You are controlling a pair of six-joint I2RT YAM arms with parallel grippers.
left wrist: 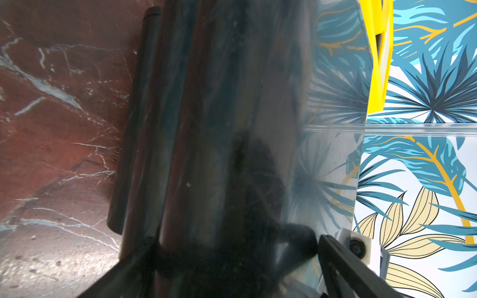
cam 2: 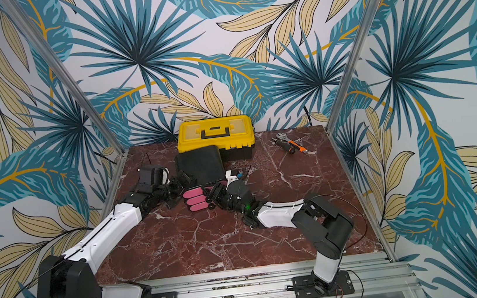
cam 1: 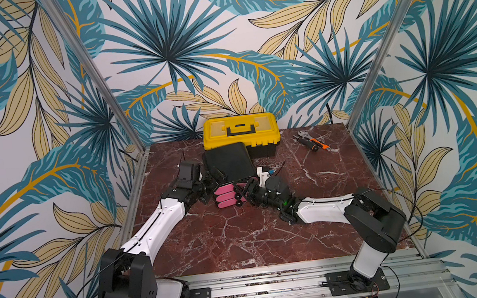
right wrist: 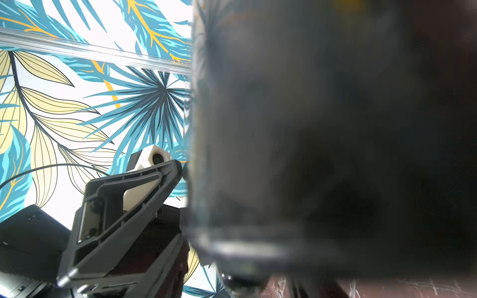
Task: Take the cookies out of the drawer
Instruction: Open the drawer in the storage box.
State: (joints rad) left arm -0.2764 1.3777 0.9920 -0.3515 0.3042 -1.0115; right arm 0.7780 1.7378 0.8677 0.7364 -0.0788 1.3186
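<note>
I work in a robot lab cell: aluminium posts (cam 1: 93,71), leaf-print panels (cam 1: 246,17), marble-look tabletop (cam 1: 241,241), arms (cam 1: 160,226) bolted to a rail (cam 1: 277,284).

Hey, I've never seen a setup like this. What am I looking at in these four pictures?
These are two robot arms fixed at the near edge of a marble-patterned table, each ending in a two-fingered gripper. Two pictures come from a camera pair overhead and show nearly the same whole scene. The other two come from a camera on each wrist, so close up that the black cabinet fills much of them.

On the table are a yellow toolbox at the back, orange-and-black hand tools to its right, and a black cabinet with pink drawers.

The left gripper is at the cabinet's side and the right gripper is at the drawer knobs. I can't tell whether either is gripping anything. No cookies are visible.
</note>
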